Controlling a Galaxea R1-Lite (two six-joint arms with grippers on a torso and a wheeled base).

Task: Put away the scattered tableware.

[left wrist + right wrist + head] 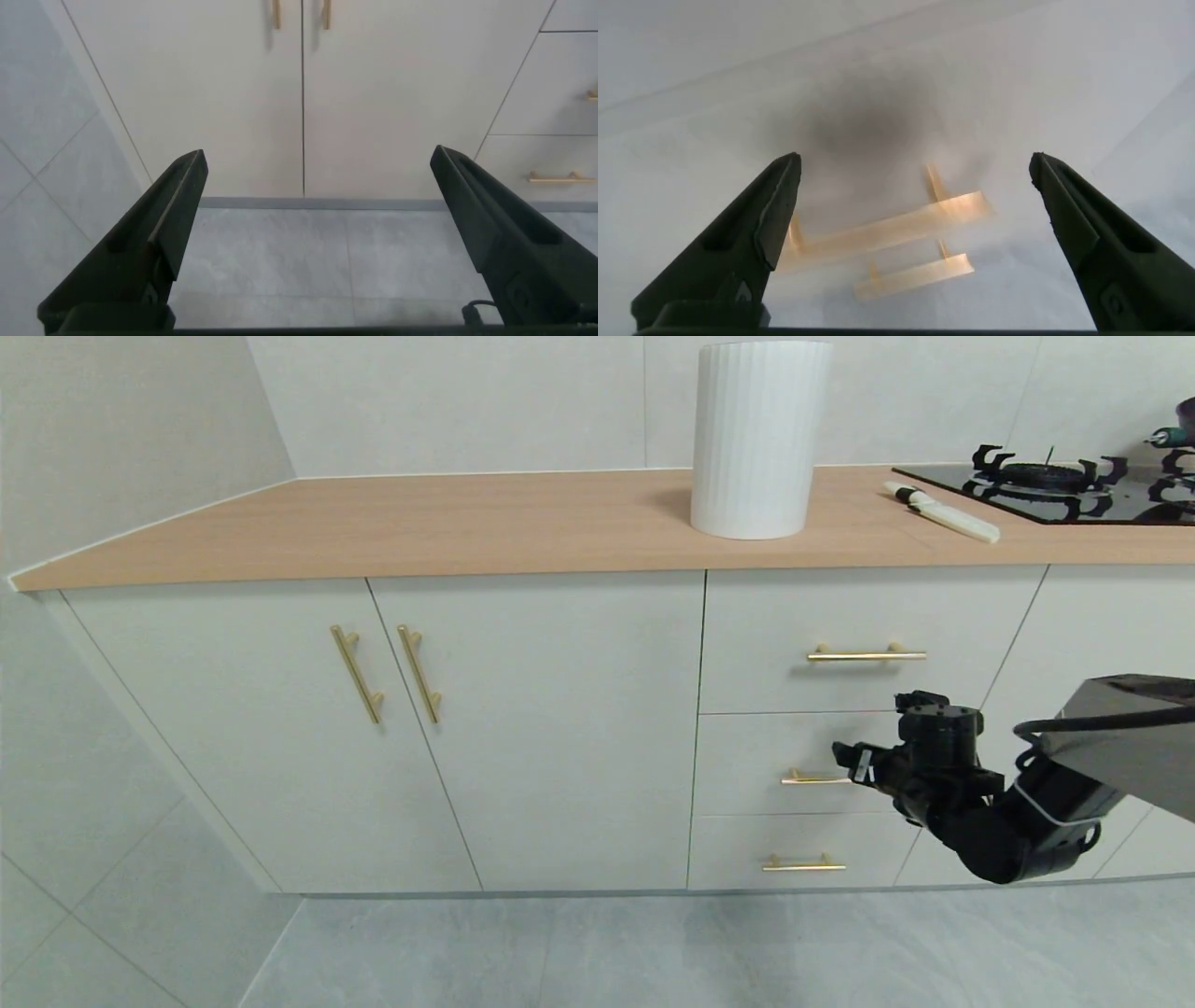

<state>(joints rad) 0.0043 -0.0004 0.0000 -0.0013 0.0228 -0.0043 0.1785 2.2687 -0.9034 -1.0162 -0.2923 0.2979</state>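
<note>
A white knife (941, 511) with a dark band lies on the wooden countertop (448, 523), to the right of a tall white ribbed container (758, 439). My right gripper (848, 758) (915, 170) is open, low in front of the drawer stack. It sits just off the right end of the middle drawer's gold handle (814, 778) (887, 231), which lies between the spread fingers in the right wrist view. My left gripper (318, 159) is open and empty. It faces the lower part of the double cabinet doors (303, 93).
The top drawer handle (866, 655) and bottom drawer handle (803, 866) sit above and below the middle one; all three drawers are closed. Two door handles (357, 674) are at the left. A black gas hob (1055, 485) occupies the counter's right end.
</note>
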